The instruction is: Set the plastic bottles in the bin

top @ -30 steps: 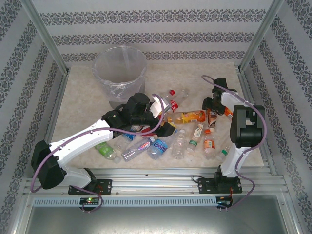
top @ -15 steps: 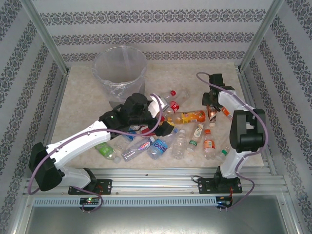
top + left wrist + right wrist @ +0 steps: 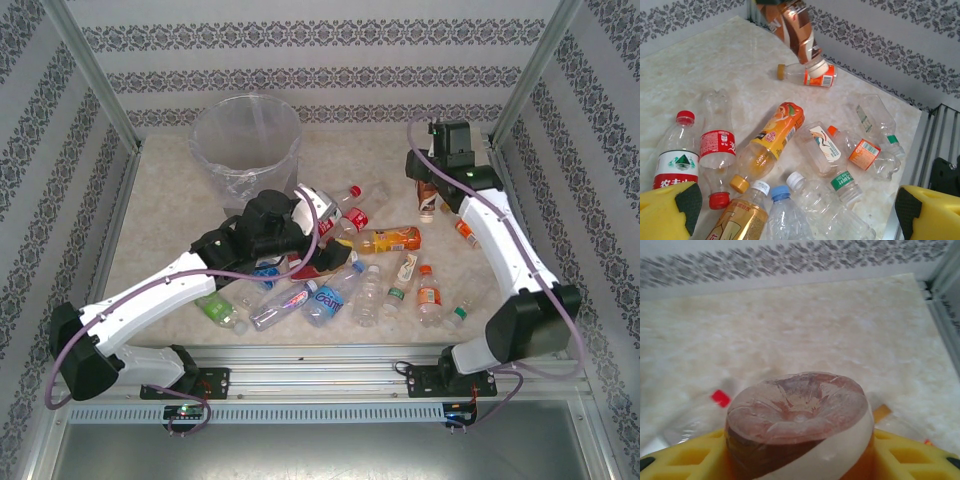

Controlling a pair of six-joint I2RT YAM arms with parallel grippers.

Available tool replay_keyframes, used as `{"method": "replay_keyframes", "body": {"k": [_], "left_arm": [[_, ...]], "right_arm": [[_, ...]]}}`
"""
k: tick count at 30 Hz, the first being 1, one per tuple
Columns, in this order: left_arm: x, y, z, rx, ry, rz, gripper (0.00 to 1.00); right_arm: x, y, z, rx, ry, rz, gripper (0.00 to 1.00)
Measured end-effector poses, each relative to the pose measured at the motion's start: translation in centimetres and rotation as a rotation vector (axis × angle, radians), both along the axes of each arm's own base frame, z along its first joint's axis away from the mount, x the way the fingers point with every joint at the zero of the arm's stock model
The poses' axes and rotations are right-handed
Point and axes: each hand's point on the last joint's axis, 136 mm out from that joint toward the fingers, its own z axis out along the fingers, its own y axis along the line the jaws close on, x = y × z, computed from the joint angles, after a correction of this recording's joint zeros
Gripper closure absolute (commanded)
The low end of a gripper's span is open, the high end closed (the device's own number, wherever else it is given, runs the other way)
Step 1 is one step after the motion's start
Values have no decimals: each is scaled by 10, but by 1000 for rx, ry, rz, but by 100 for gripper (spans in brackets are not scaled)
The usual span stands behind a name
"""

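- One grey bin point(image 3: 245, 135) with a clear liner stands upright at the back left of the table point(image 3: 170, 215).
- At least thirteen loose bottles point(image 3: 385, 240) lie across the front middle and right, some partly under the left arm.
- One brown bottle point(image 3: 427, 203) hangs cap-down at the back right, clamped in the right pincer point(image 3: 430, 188), well apart from the bin.
- The left pincer point(image 3: 796, 204) gapes wide above the loose bottles, holding nothing.
- Since a second ago, the right arm has stretched farther back, carrying the brown bottle away from the others.
- The brown bottle has a white cap and a dented base.
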Motion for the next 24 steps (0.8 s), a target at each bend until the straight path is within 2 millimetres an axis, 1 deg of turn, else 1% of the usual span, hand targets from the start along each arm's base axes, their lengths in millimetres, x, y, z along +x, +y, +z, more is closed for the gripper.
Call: {"method": "replay_keyframes", "body": {"k": [5, 7, 9, 12, 16, 19, 24], "left_arm": [[3, -3, -4, -13, 48, 20, 0], [4, -7, -4, -22, 70, 22, 0], [5, -9, -2, -38, 89, 23, 0], [2, -10, -1, -60, 121, 22, 0], [0, -12, 1, -86, 148, 7, 0], [-2, -15, 5, -115, 158, -10, 0], [-2, -17, 8, -166, 189, -41, 0]], "right_arm": [[-20, 28, 34, 184, -66, 63, 44], [-31, 40, 45, 261, -90, 96, 44], [-42, 53, 51, 333, -102, 129, 44], [-56, 75, 54, 431, -108, 180, 44], [-71, 104, 54, 531, -100, 246, 44], [-80, 122, 54, 597, -92, 285, 44], [-93, 146, 65, 676, -99, 355, 44]]}}
